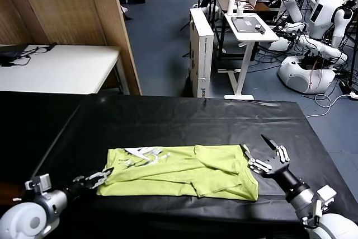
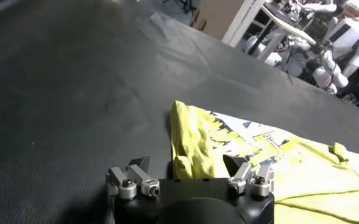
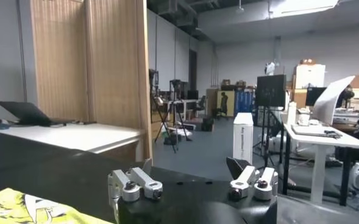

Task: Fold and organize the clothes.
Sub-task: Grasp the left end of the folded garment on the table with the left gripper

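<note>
The clothes are one lime yellow-green T-shirt [image 1: 184, 172] lying flat and partly folded across the black table [image 1: 168, 118]. Its white print [image 1: 142, 154] faces up at the left end. My left gripper [image 1: 104, 176] is open and low at the shirt's left edge. In the left wrist view a bunched corner of the shirt [image 2: 191, 152] sits between that gripper's [image 2: 188, 163] spread fingers. My right gripper [image 1: 254, 144] is open at the shirt's right edge, well above the cloth. Nothing lies between its [image 3: 191, 165] fingers in the right wrist view, where a corner of the shirt [image 3: 33, 210] shows.
Behind the black table stand a white table [image 1: 61, 68] with a laptop, a wooden partition [image 1: 72, 9], a tall white box [image 1: 201, 48] and a small white desk [image 1: 251, 26]. Other robots [image 1: 313, 32] stand at the far right.
</note>
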